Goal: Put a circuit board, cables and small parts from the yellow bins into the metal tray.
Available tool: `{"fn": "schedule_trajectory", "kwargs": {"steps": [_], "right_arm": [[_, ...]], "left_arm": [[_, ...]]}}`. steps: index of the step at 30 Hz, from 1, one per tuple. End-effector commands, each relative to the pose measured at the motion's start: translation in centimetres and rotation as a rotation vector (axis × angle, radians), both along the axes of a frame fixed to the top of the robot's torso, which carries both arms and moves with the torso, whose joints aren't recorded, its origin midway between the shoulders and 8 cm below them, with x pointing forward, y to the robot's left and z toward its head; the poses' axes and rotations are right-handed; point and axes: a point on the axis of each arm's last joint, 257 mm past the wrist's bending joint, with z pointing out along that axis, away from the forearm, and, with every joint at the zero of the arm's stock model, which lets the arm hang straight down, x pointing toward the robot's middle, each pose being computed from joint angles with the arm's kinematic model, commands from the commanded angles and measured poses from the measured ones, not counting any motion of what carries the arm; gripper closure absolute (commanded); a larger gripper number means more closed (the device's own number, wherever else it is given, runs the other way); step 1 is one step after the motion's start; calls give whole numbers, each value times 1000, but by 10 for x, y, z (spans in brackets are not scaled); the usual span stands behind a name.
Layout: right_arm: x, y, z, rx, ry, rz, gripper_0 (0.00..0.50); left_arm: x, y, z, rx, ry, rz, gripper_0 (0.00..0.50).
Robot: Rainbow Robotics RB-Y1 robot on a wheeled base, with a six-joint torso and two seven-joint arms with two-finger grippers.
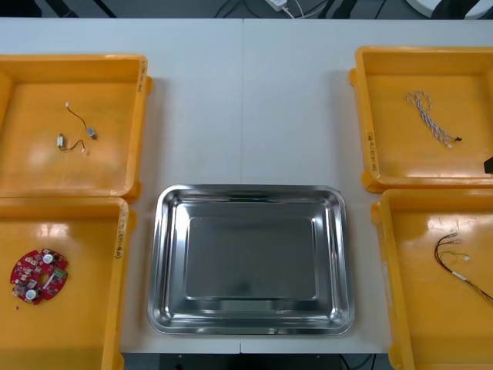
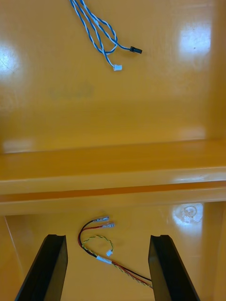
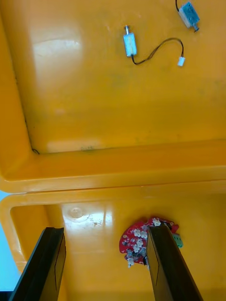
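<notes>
L gripper (image 3: 107,230) is spread wide, empty, over circuit board (image 3: 135,237). R gripper (image 2: 107,237) likewise, over cable (image 2: 103,259) at tray's (image 1: 250,190) 4 o'clock.

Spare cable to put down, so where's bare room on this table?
The shiny metal tray is bare inside. The light table is bare beyond it, between the far left yellow bin and the far right yellow bin. Busier: the open left gripper hangs above the round red circuit board, the open right gripper above the red and yellow cable.

Dark marks on rims of yellow bins (image 1: 142,77), too small to read. No other text.
</notes>
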Motion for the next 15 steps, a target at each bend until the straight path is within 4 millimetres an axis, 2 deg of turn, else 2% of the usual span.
{"fn": "schedule_trajectory", "kwargs": {"steps": [1, 15], "right_arm": [[-7, -7, -1, 22, 12, -58, 0], [-11, -5, -2, 30, 21, -38, 0]], "left_arm": [[-11, -1, -20, 22, 52, -78, 0], [-10, -4, -9, 17, 26, -44, 0]]}}
